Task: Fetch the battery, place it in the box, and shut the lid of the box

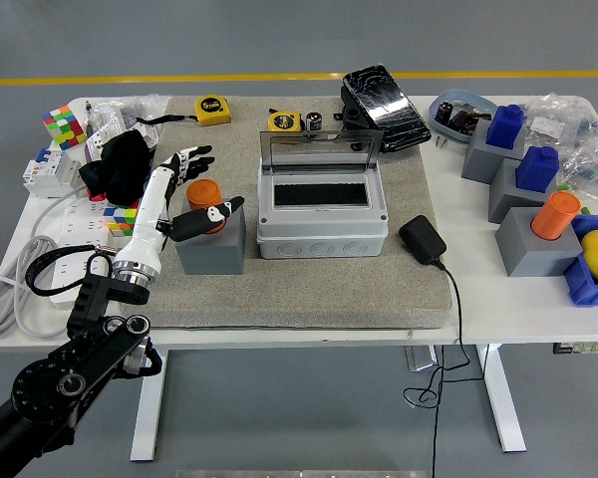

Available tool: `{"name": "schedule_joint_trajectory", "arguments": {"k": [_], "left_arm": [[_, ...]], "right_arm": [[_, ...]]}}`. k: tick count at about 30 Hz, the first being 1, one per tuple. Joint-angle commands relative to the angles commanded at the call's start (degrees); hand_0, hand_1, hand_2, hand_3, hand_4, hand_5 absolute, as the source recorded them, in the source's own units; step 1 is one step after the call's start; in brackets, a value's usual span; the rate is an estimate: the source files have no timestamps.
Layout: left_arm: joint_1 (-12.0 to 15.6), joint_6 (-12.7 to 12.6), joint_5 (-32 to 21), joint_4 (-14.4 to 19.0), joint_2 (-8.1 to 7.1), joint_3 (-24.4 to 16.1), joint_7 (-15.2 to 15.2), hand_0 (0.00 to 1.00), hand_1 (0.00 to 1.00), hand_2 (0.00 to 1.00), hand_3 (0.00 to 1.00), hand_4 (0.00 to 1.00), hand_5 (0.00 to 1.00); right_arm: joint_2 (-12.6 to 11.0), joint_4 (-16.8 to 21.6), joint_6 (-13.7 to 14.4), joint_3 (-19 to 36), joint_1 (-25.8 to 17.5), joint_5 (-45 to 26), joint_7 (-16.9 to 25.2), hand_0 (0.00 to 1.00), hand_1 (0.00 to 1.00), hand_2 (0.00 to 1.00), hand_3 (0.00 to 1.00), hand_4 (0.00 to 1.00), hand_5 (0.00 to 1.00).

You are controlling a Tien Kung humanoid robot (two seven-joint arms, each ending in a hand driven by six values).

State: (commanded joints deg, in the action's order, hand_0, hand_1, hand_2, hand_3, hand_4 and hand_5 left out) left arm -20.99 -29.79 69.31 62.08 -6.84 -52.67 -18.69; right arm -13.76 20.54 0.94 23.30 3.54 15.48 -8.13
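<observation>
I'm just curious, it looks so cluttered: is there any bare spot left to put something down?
Yes: the mat's front strip, below the grey block and white box, is bare, and so is the white table between the black adapter and right-hand blocks. Both far corners are crowded.

Left hand [191,189] reaches in from near-left, fingers spread around the orange battery [204,195] seated in a grey holder [211,244] on the mat [309,289]; grasp not closed. Just right of it the grey box [322,213] sits with clear lid [320,150] raised at its far side. Black adapter [422,240] right of box.
</observation>
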Motion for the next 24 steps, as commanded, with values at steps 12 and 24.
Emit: {"name": "schedule_joint_trajectory", "arguments": {"k": [12, 24], "left_arm": [[-1.96, -0.19, -7.45, -5.35, 1.40, 1.59, -4.09, 0.581, 0.513, 0.508, 0.562, 0.897, 0.002], [-4.14, 1.79, -17.38, -8.39, 2.75, 4.73, -7.35, 0.375, 0.328, 0.348, 0.362, 0.825, 0.002]], "right_arm": [[-0.01, -0.04, 0.03, 0.05, -0.11, -0.15, -0.01, 0.701, 0.725, 0.718, 0.696, 0.998, 0.699], [0.14, 0.03, 0.00, -0.11, 0.07, -0.17, 0.02, 0.700, 0.725, 0.718, 0.697, 0.998, 0.697]]}}
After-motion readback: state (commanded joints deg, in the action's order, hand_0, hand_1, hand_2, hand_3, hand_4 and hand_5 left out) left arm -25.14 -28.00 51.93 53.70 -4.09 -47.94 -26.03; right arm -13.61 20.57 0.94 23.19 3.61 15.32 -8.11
